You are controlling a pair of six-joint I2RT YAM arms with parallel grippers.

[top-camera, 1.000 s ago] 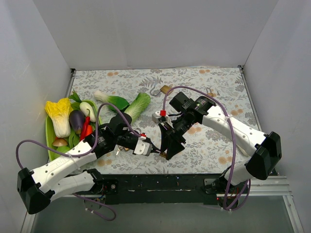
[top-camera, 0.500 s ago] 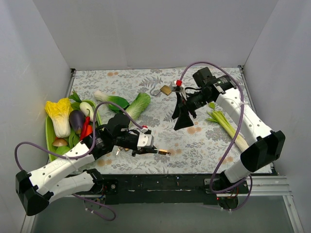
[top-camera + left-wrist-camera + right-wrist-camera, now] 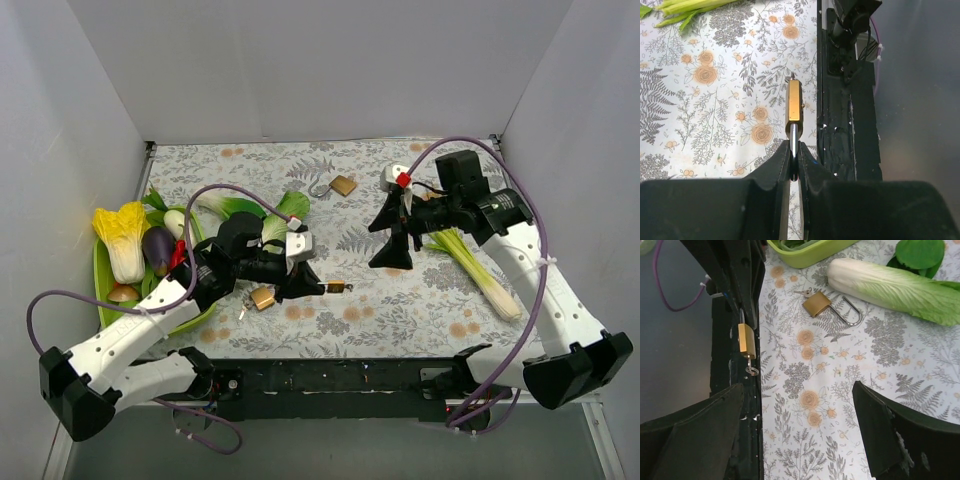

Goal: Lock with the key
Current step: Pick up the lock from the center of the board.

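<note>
My left gripper [image 3: 318,288] is shut on the shackle of a small brass padlock [image 3: 336,287] and holds it out above the table's front middle. In the left wrist view the padlock [image 3: 793,101] is edge-on past the shut gripper [image 3: 794,150]. In the right wrist view this padlock [image 3: 746,340] has a key ring [image 3: 752,371] hanging from its end. My right gripper [image 3: 393,240] is open, empty and raised, well to the right of the padlock; it also shows in the right wrist view [image 3: 800,440].
A second brass padlock [image 3: 263,297] lies under my left arm, its shackle open and keys beside it [image 3: 816,303]. A third padlock [image 3: 343,185] lies at the back. A green tray [image 3: 105,290] of vegetables is at the left, a napa cabbage [image 3: 895,287] mid-table, a bunch of celery at the right.
My right gripper left the padlock and swung up and right, away from it. My left gripper moved slightly back and up, still holding the padlock.
</note>
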